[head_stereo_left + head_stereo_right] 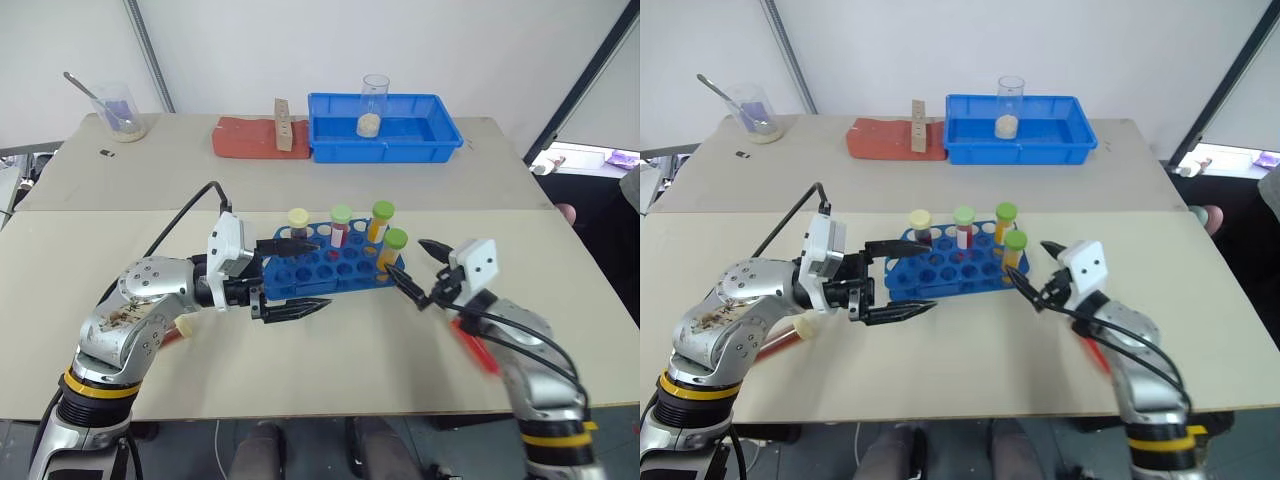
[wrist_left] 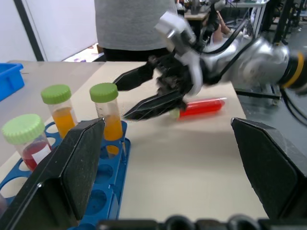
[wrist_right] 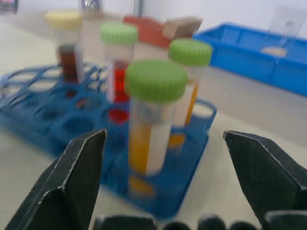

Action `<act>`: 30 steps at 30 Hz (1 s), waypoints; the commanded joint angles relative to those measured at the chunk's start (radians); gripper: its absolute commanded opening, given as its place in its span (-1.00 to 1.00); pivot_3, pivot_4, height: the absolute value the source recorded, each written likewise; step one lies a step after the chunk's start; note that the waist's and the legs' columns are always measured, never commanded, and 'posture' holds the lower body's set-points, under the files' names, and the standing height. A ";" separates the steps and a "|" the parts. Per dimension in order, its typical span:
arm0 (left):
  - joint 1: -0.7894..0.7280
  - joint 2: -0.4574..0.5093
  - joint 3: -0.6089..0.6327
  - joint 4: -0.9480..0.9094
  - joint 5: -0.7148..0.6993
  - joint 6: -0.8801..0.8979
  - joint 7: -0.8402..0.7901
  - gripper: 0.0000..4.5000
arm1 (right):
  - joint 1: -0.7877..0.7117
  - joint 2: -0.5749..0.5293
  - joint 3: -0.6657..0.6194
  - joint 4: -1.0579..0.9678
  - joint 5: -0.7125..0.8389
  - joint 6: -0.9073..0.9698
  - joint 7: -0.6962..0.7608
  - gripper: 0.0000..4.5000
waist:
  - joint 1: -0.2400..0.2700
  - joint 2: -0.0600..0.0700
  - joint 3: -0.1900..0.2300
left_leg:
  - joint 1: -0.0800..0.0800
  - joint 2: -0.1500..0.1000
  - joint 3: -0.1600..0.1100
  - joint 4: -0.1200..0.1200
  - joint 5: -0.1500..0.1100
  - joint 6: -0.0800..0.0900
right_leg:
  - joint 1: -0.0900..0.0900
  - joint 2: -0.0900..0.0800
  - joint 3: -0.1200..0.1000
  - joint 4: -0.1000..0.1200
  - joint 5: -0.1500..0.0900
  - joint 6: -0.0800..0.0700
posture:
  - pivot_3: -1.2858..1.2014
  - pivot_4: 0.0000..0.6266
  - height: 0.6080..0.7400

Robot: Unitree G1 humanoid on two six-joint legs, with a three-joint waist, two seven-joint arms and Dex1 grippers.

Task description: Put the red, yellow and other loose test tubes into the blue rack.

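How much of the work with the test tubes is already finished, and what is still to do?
Done: four capped tubes stand upright in the blue rack, the nearest a yellow-orange tube. In hand: nothing; the right gripper is open beside that tube, and the left gripper is open around the rack's other end. Left: a red tube lies on the table near the right arm.

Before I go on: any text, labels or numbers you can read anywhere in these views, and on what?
No readable text.
White labels on the tubes in the rack, such as the near yellow-orange tube and the red tube: no writing can be made out.
Wooden block by the blue tray: dark dots, no characters.
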 commanded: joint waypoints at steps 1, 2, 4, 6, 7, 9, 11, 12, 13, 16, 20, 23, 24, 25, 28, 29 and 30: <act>0.023 0.050 -0.007 -0.048 0.008 -0.035 -0.072 1.00 | 0.046 -0.222 -0.123 -0.277 0.142 0.388 0.020 0.96 | -0.001 0.001 0.000 | 0.000 0.000 0.000 0.000 0.000 0.000 | 0.000 0.000 0.000 0.000 -0.001 -0.002 | 0.03 -0.52 1.00; 0.029 0.063 -0.009 -0.053 0.006 -0.040 -0.090 1.00 | 0.051 -0.276 -0.150 -0.310 0.175 0.471 0.020 0.96 | -0.003 0.000 0.000 | 0.000 0.000 0.001 0.000 0.000 0.000 | 0.000 -0.001 0.000 0.000 -0.003 -0.005 | 0.03 -0.52 1.00; 0.045 0.101 -0.021 -0.057 0.021 -0.073 -0.154 1.00 | 0.042 -0.373 -0.190 -0.320 0.205 0.658 -0.001 0.96 | -0.004 -0.001 0.000 | 0.001 0.001 0.000 0.000 0.000 0.000 | 0.000 0.000 0.000 0.000 -0.004 -0.006 | 0.03 -0.52 1.00; 0.056 0.120 -0.032 -0.060 0.033 -0.096 -0.189 1.00 | 0.033 -0.424 -0.209 -0.311 0.214 0.764 -0.020 0.96 | -0.003 -0.001 0.000 | 0.002 0.000 0.000 0.000 0.000 0.000 | 0.000 0.000 0.000 0.000 -0.004 -0.007 | 0.03 -0.52 1.00; 0.060 0.124 -0.039 -0.064 0.035 -0.102 -0.200 1.00 | 0.031 -0.447 -0.214 -0.304 0.220 0.807 -0.020 0.96 | -0.002 -0.001 0.000 | 0.002 0.000 0.000 0.000 0.000 0.000 | 0.001 0.000 0.000 0.000 -0.004 -0.007 | 0.03 -0.52 1.00; 0.067 0.122 -0.051 -0.070 0.039 -0.116 -0.213 1.00 | 0.030 -0.484 -0.213 -0.280 0.235 0.887 -0.010 0.96 | -0.001 -0.001 0.000 | 0.001 0.000 0.000 0.000 0.000 0.000 | 0.000 -0.001 0.000 0.000 -0.004 -0.007 | 0.03 -0.52 1.00; 0.068 0.108 -0.069 -0.075 0.046 -0.125 -0.211 1.00 | 0.031 -0.506 -0.195 -0.240 0.238 0.930 -0.001 0.96 | 0.002 -0.001 0.000 | 0.000 0.000 0.000 0.000 0.000 0.000 | 0.000 -0.001 0.000 -0.002 -0.004 -0.006 | 0.03 -0.52 1.00; 0.068 0.098 -0.079 -0.078 0.048 -0.130 -0.208 1.00 | 0.027 -0.516 -0.171 -0.211 0.232 0.935 0.002 0.96 | 0.004 -0.001 0.000 | -0.001 0.000 0.000 0.000 0.000 0.000 | 0.000 -0.001 0.000 -0.003 -0.004 -0.006 | 0.03 -0.52 1.00; 0.067 0.090 -0.087 -0.081 0.050 -0.133 -0.204 1.00 | 0.024 -0.524 -0.155 -0.189 0.227 0.936 0.006 0.96 | 0.005 -0.001 0.000 | -0.001 0.000 0.000 0.000 0.000 0.000 | 0.000 -0.001 0.000 -0.004 -0.004 -0.005 | 0.03 -0.52 1.00; 0.069 0.075 -0.100 -0.086 0.054 -0.139 -0.199 1.00 | -0.021 -0.543 -0.087 -0.120 0.206 0.932 0.007 0.96 | 0.007 -0.001 0.000 | -0.002 -0.001 0.000 0.001 0.000 0.000 | 0.000 -0.001 0.000 -0.004 -0.003 -0.004 | 0.03 -0.52 1.00; 0.072 0.059 -0.115 -0.089 0.066 -0.147 -0.193 1.00 | -0.108 -0.574 0.033 -0.025 0.191 0.915 0.047 0.96 | 0.003 -0.001 0.000 | -0.001 -0.001 0.001 0.001 0.000 0.000 | 0.000 -0.001 0.001 -0.004 -0.003 -0.004 | 0.03 -0.52 1.00; 0.076 0.046 -0.127 -0.091 0.077 -0.158 -0.187 1.00 | -0.217 -0.580 0.144 0.033 0.180 0.929 0.076 0.73 | -0.001 -0.001 0.000 | -0.001 -0.001 0.000 0.001 0.000 0.000 | 0.000 -0.001 0.001 -0.003 -0.003 -0.004 | 0.03 -0.52 1.00; 0.077 0.044 -0.129 -0.090 0.079 -0.161 -0.185 1.00 | -0.246 -0.580 0.173 0.045 0.174 0.930 0.083 0.61 | -0.003 -0.001 0.000 | -0.001 -0.001 0.000 0.001 0.000 0.000 | 0.000 -0.001 0.001 -0.003 -0.003 -0.004 | 0.03 -0.52 1.00; 0.077 0.041 -0.132 -0.090 0.081 -0.162 -0.182 1.00 | -0.273 -0.577 0.198 0.057 0.171 0.934 0.090 0.46 | -0.003 -0.001 0.000 | -0.001 -0.001 0.000 0.001 0.000 0.000 | 0.000 -0.001 0.001 -0.003 -0.003 -0.004 | 0.03 -0.52 1.00; 0.077 0.032 -0.139 -0.087 0.088 -0.169 -0.175 1.00 | -0.348 -0.560 0.252 0.093 0.172 0.972 0.101 -0.01 | -0.002 -0.001 0.000 | -0.002 -0.001 0.000 0.001 0.000 0.000 | 0.000 -0.001 0.001 -0.003 -0.003 -0.004 | 0.03 -0.52 1.00; 0.075 0.028 -0.142 -0.085 0.091 -0.171 -0.172 1.00 | -0.369 -0.556 0.267 0.104 0.175 0.988 0.105 -0.16 | -0.002 -0.001 0.000 | -0.002 -0.001 0.000 0.001 0.000 0.000 | -0.001 -0.001 0.001 -0.003 -0.003 -0.004 | 0.03 -0.52 1.00; 0.075 0.025 -0.143 -0.083 0.094 -0.174 -0.170 1.00 | -0.384 -0.555 0.277 0.111 0.176 0.999 0.108 -0.31 | -0.002 -0.001 0.000 | -0.002 -0.001 0.000 0.001 0.000 0.000 | -0.001 -0.001 0.001 -0.004 -0.003 -0.004 | 0.03 -0.52 1.00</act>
